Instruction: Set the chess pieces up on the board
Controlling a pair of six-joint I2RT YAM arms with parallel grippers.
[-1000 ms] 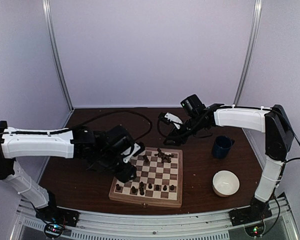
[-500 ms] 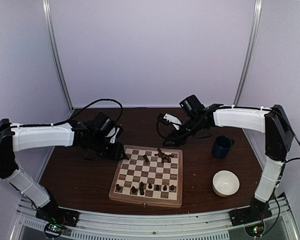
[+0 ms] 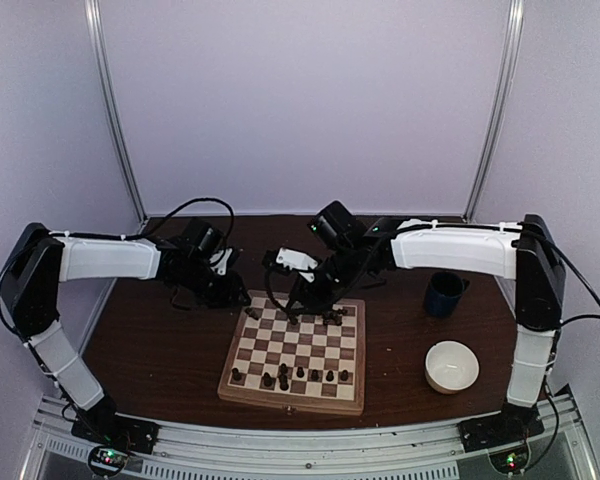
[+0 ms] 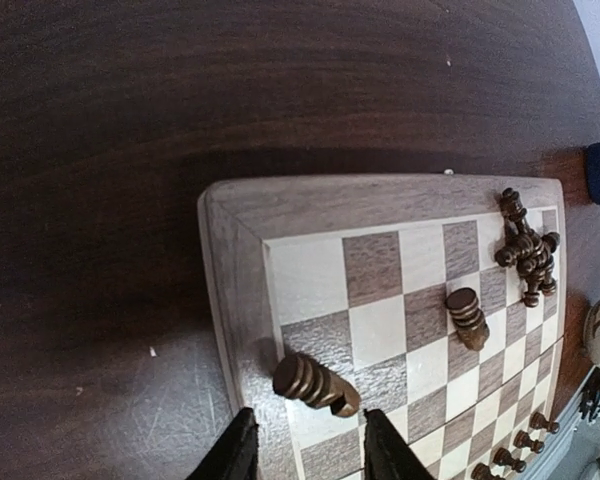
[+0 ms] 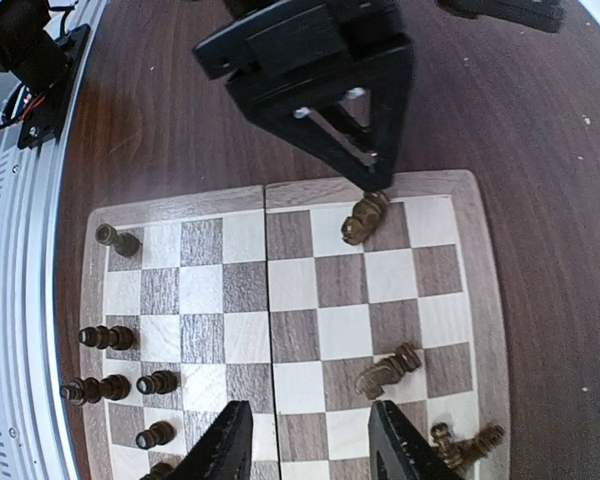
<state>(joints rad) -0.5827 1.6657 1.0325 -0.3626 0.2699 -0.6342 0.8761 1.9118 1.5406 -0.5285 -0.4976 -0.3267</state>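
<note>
Chess pieces (image 3: 300, 375): a row of small dark figurines stands along the board's lower edge in the overhead view; too small to tell their kinds.
Board (image 3: 290, 402): flat at the middle of the table (image 3: 150, 350); its upper left corner is covered overhead by the left arm.
Bowl (image 3: 451, 366): white, lower right, well apart from the board.
Toppled piece (image 4: 315, 382): lies tilted on the corner squares, just beside the tan border.
Left gripper (image 4: 305, 428): fingers cut off by the lower frame edge; jaws apart, with the toppled piece just ahead of the tips and no touch visible.
Right gripper (image 5: 310, 425): jaws spread above the board, nothing between them.
Heap (image 3: 327, 318): several pieces tangled at the board's upper right; count unclear.
Mug (image 3: 445, 293): dark blue, right of the board, apart from it.
Open room: bare tabletop left of the board, and between board and mug.
</note>
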